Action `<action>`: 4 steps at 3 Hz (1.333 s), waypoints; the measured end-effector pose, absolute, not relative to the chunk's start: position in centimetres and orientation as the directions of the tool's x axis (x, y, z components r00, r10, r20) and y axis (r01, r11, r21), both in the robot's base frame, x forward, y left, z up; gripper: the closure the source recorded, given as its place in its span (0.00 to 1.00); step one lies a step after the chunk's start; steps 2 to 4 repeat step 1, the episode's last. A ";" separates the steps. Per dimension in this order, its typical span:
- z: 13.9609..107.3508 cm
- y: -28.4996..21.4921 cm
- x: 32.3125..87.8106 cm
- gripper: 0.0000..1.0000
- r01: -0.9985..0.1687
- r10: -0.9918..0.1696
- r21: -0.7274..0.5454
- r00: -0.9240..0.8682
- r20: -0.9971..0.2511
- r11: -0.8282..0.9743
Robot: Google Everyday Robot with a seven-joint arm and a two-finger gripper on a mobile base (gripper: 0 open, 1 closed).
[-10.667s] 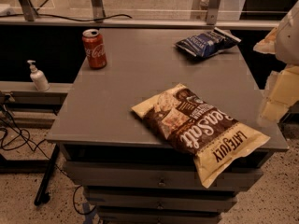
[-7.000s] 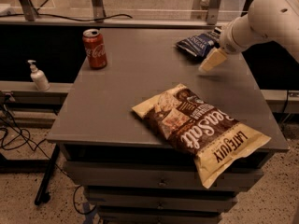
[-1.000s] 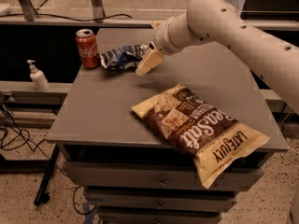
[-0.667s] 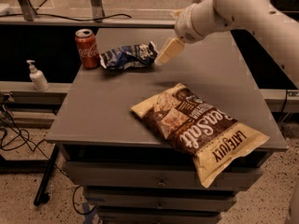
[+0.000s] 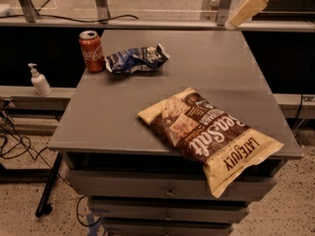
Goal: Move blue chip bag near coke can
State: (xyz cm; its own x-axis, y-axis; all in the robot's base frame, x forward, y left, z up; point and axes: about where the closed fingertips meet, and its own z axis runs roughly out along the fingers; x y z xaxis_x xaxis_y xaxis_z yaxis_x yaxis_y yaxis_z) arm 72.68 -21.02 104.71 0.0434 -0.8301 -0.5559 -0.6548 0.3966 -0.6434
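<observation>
The blue chip bag (image 5: 137, 59) lies crinkled on the grey table (image 5: 123, 117) at the back left, right beside the coke can (image 5: 91, 51), which stands upright at the table's back left corner. The two are close, perhaps just touching. My gripper (image 5: 246, 10) is raised at the top right, above the table's back right corner, far from the bag and holding nothing.
A large cream-and-brown "Sea Salt" chip bag (image 5: 209, 134) lies at the table's front right, overhanging the front edge. A white pump bottle (image 5: 39, 81) stands on a low shelf to the left. Metal railing posts (image 5: 101, 1) run behind the table. Cables (image 5: 15, 141) lie on the floor at left.
My gripper has let go of the blue chip bag beside the coke can and pulled away up and to the right. The bag stays where it was left.
</observation>
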 end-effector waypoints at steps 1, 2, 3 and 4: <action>106.0 -21.5 72.7 0.00 -0.636 -0.830 -0.658 0.049 -0.556 0.404; 106.0 -21.5 72.7 0.00 -0.636 -0.830 -0.658 0.049 -0.556 0.404; 106.0 -21.5 72.7 0.00 -0.636 -0.830 -0.658 0.049 -0.556 0.404; 106.0 -21.5 72.7 0.00 -0.636 -0.830 -0.658 0.049 -0.556 0.404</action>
